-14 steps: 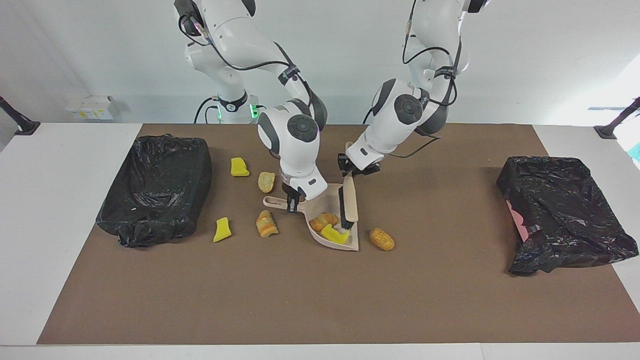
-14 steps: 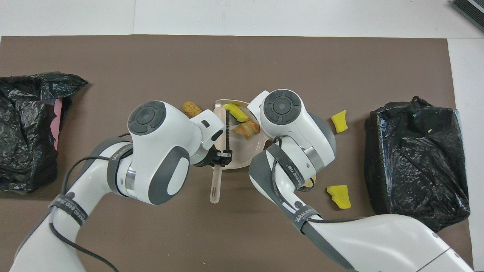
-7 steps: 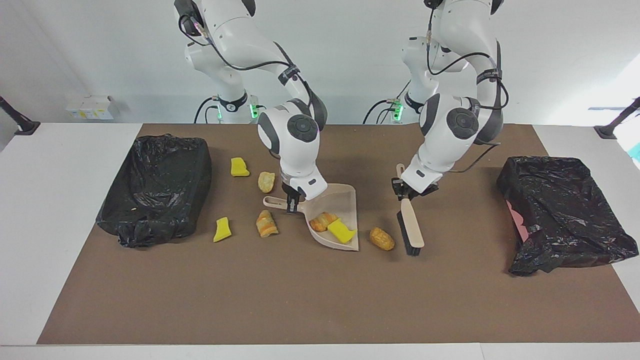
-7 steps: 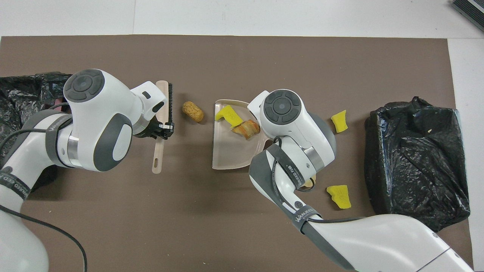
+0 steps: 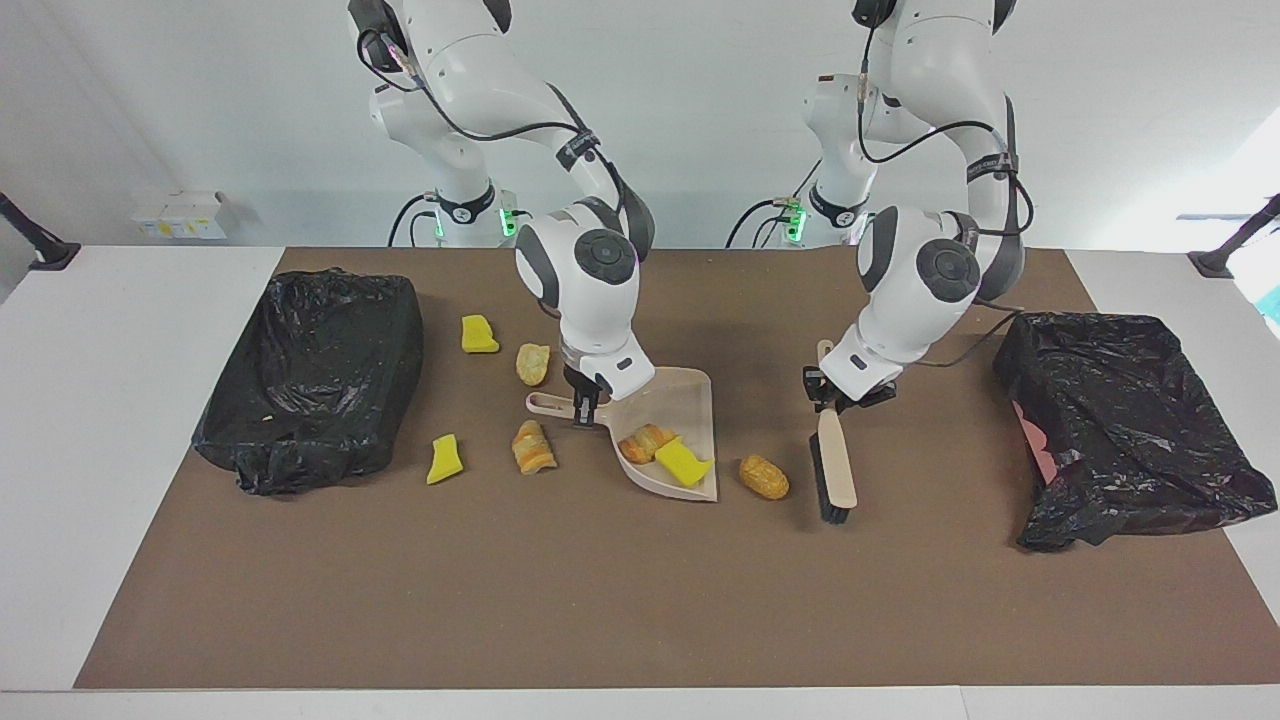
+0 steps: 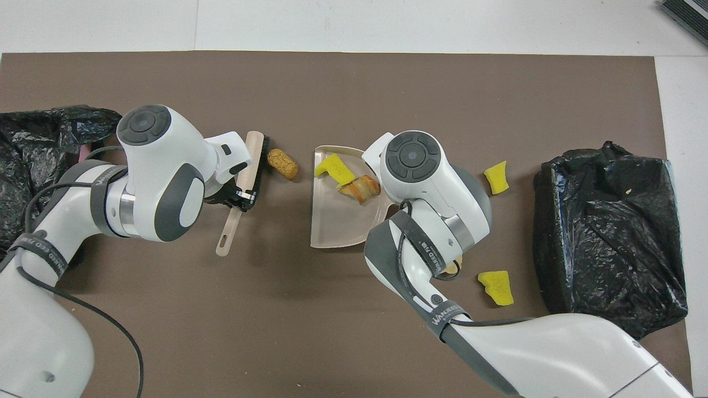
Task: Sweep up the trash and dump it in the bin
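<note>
Beige dustpan [image 5: 672, 428] on the table, handle clamped in right gripper [image 5: 583, 407] jaws, two scraps loaded. Left gripper [image 5: 838, 398] jaws grip brush [image 5: 832, 470], beside tan lump [image 5: 763, 477]. Next: sweep it into the pan.

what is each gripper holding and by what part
Left gripper is shut on the brush by its handle; right gripper is shut on the dustpan by its handle.
</note>
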Controlling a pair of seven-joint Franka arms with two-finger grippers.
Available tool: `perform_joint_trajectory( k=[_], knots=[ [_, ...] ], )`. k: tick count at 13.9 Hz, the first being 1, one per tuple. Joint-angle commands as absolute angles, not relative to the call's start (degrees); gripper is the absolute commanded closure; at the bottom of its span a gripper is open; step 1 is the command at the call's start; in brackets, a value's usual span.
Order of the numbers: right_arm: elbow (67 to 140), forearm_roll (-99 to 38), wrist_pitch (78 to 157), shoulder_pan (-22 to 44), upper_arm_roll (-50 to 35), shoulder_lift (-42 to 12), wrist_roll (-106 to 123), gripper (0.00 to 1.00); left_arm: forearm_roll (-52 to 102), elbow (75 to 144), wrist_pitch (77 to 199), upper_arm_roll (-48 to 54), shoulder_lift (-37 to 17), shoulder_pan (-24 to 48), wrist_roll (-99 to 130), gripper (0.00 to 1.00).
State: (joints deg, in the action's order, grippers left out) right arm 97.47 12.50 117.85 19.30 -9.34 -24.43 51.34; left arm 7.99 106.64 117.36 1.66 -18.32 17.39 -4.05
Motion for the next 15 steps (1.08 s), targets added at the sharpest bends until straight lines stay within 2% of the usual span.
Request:
perform_joint_trajectory(
  k=[1, 7, 15],
  knots=[
    [99.0, 12.7, 119.3, 18.4, -9.8, -24.1, 53.3, 1.0, 10.6, 107.8, 117.3, 2.0, -17.7, 20.6, -7.5, 1.0],
    [99.0, 12.8, 119.3, 18.4, -9.8, -24.1, 53.3, 1.0, 19.2, 107.6, 112.9, 6.2, -16.1, 23.8, -5.1, 1.0],
    [99.0, 12.7, 119.1, 18.4, -9.8, -24.1, 53.3, 1.0, 15.0, 107.8, 111.4, 4.2, -12.6, 17.5, 9.5, 1.0]
  ],
)
